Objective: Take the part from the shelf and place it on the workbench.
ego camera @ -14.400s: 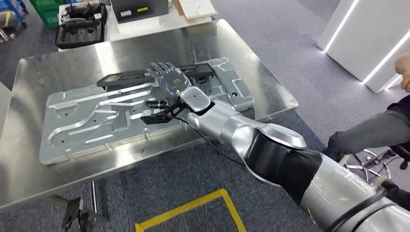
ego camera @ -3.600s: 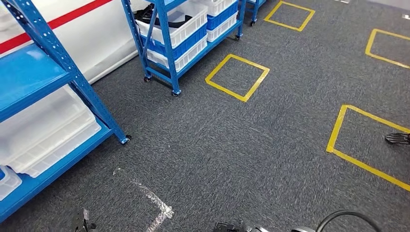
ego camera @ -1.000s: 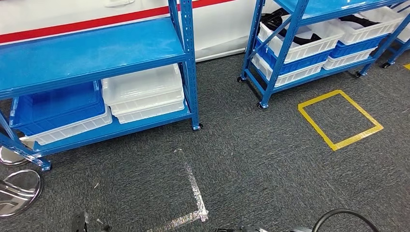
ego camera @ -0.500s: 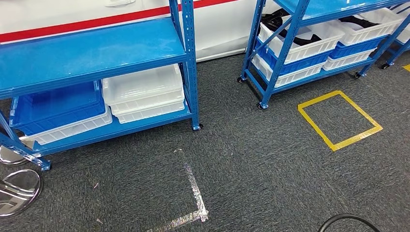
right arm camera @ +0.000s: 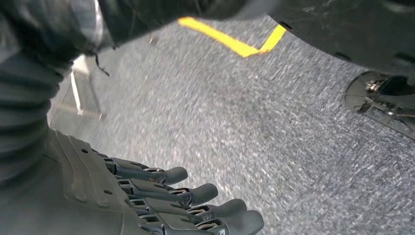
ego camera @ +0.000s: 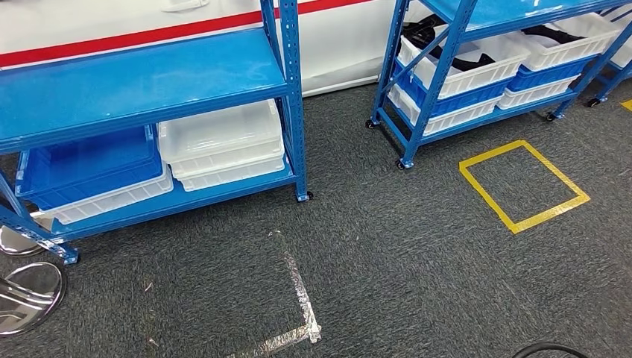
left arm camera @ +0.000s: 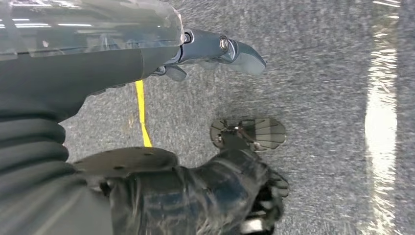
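Two blue shelves on grey carpet, both hands hanging empty.

The near shelf (ego camera: pixel 149 82) holds a blue bin (ego camera: pixel 86 160) on a white one and a stack of white bins; dark parts (ego camera: pixel 462 56) lie in the far shelf's (ego camera: pixel 447 45) white bins (ego camera: pixel 477 67). The right hand (right arm camera: pixel 161 196) has fingers extended, slightly parted; the left hand (left arm camera: pixel 210 49) holds nothing, its spread unclear.

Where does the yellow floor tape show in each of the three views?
Head view: yellow floor tape forms a square outline on the right, in front of the right-hand blue shelf.
Left wrist view: a single yellow strip beside the arm's dark cover.
Right wrist view: a bent yellow strip across the floor from the fingers.
Whether these are the same marking cannot be told.
Shared landmark: the grey carpet.
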### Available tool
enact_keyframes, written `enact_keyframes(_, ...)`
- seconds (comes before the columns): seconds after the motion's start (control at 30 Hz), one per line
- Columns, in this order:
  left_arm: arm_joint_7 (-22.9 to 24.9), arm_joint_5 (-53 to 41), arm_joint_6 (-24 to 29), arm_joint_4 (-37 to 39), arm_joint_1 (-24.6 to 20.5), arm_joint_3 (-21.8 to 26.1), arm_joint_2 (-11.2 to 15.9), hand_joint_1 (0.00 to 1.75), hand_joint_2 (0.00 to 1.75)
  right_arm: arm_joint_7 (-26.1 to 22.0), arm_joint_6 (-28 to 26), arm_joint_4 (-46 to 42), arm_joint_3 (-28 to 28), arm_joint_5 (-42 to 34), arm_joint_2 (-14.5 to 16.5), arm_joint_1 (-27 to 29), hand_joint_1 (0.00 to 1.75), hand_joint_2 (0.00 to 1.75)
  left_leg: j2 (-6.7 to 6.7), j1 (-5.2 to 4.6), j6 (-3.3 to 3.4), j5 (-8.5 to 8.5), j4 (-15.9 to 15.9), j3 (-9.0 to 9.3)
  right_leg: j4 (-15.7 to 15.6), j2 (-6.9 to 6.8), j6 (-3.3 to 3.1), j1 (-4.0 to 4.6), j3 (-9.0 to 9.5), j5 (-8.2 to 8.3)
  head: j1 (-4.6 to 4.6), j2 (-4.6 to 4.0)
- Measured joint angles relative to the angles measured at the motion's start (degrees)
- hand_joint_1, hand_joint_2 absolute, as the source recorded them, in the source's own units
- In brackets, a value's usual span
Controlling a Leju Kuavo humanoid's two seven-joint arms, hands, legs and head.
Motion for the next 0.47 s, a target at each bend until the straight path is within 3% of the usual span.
enact_keyframes(0.13,-0.92,-5.19,-1.78,-0.43,2.89,4.78,0.32,0.00,0.00,-0.55,0.51,-0.70,-3.01,-0.54,-0.19,1.58,0.00,0.00,0.03,0.00,-0.01,-0.06,0.00,0.01,-0.01,0.00,-0.01,0.00,0.05,-0.08,-0.01,0.01)
enact_keyframes(0.2,-1.42,-7.95,-2.70,-0.69,4.43,7.32,0.45,0.00,0.87,-0.84,0.63,-1.12,-4.50,-0.89,-0.28,2.42,0.00,0.00,0.04,0.00,-0.02,-0.11,0.00,0.01,-0.02,0.00,-0.01,0.00,0.09,-0.13,-0.01,0.01)
enact_keyframes(0.27,-1.95,-10.89,-3.70,-0.98,6.07,10.23,0.61,0.00,0.87,-1.20,0.90,-1.56,-6.29,-1.31,-0.38,3.34,0.00,0.00,0.04,0.00,-0.03,-0.20,0.00,0.04,-0.03,0.01,0.02,0.00,0.17,-0.20,-0.01,0.00)
enact_keyframes(0.33,-2.43,-13.67,-4.65,-1.27,7.59,12.88,0.77,0.00,0.00,-1.47,1.26,-1.94,-8.16,-1.54,-0.48,4.20,0.00,0.00,0.05,0.00,0.01,-0.28,0.00,0.11,-0.04,0.01,0.04,0.00,0.25,-0.27,-0.01,0.01)
enact_keyframes(0.47,-3.18,-17.80,-6.03,-1.70,9.53,16.79,0.95,0.00,0.00,-1.97,1.58,-2.54,-11.07,-2.15,-0.59,5.23,0.00,0.00,0.05,0.00,0.01,-0.36,0.00,0.17,-0.06,0.01,0.01,0.00,0.35,-0.37,-0.01,0.00)
